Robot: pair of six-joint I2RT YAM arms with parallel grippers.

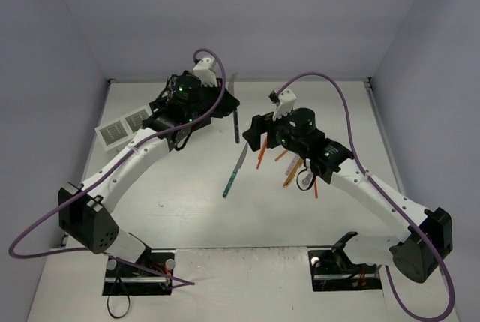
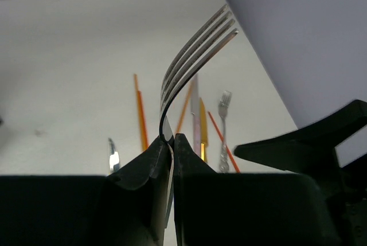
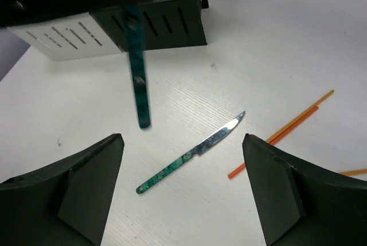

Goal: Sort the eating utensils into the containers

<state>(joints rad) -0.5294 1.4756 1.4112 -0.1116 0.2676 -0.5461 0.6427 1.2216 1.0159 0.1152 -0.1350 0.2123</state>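
Slippage is my worry: my left gripper (image 2: 171, 140) is clamped only on the thin neck of the silver fork with teal handle (image 2: 195, 45), just beside the black perforated caddy (image 3: 172, 25). It may rotate and miss the compartment. The right gripper (image 3: 182, 141) has its fingers apart.

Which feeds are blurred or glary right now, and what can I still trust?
Right wrist: the hanging teal handle is smeared with blur, while the knife on the table is crisp. Left wrist: the fork tines catch bright glints, and the fingers gripping it are near-black silhouettes. Top external: even light, soft shadows, no glare.
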